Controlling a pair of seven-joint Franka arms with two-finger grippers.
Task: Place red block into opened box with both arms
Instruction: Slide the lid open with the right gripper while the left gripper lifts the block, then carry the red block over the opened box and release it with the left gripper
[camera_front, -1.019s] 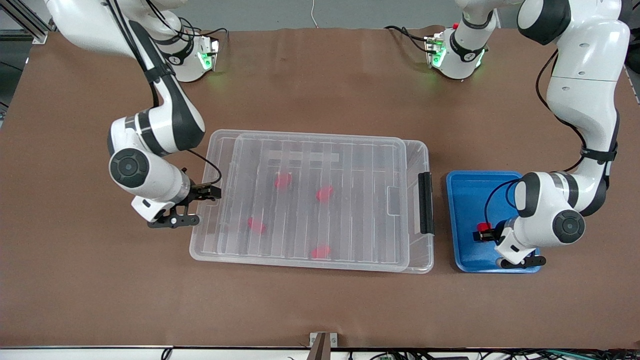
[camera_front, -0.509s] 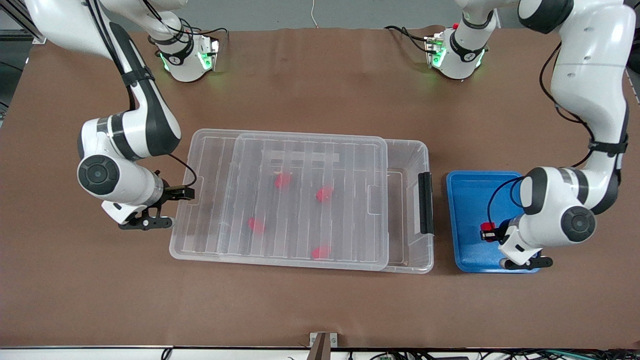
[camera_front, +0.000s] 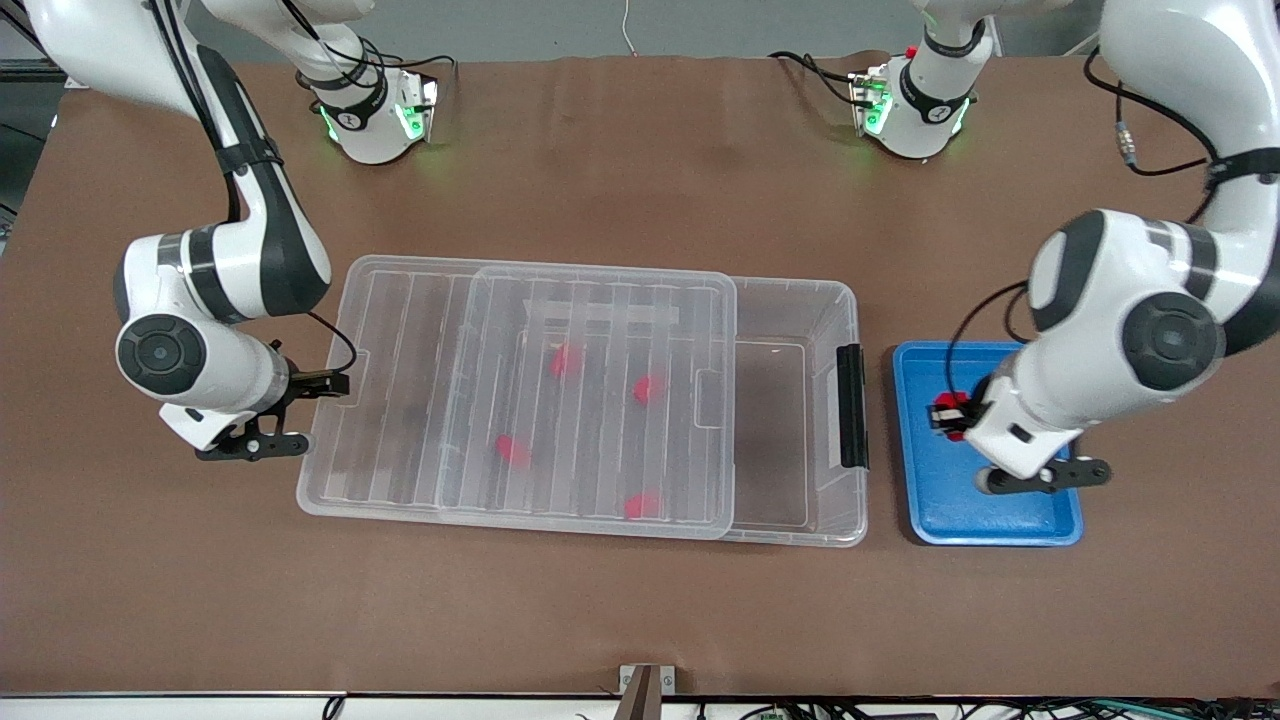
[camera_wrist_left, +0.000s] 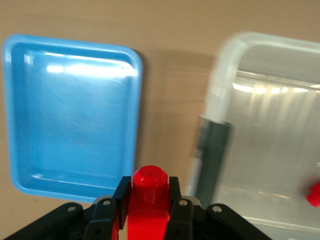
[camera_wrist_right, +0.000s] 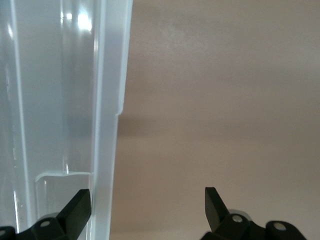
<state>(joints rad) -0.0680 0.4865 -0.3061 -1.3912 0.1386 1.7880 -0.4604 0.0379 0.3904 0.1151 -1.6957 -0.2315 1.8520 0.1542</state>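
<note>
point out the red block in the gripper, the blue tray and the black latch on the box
red block (camera_wrist_left: 149, 186), left wrist view, on its round stub end.
blue tray (camera_front: 925, 500), front view, on its bare floor.
latch (camera_front: 851, 405), front view, on the middle of the black bar.

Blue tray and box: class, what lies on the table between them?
Nothing: the front view shows bare table between the blue tray and the box.

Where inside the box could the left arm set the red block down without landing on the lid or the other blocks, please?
The box has one uncovered strip of floor, between the lid's edge and the black latch. Under the lid it is crowded: four red blocks. The blue tray is otherwise bare beneath the left gripper, shut on the red block. The right gripper is open at the lid's end.
</note>
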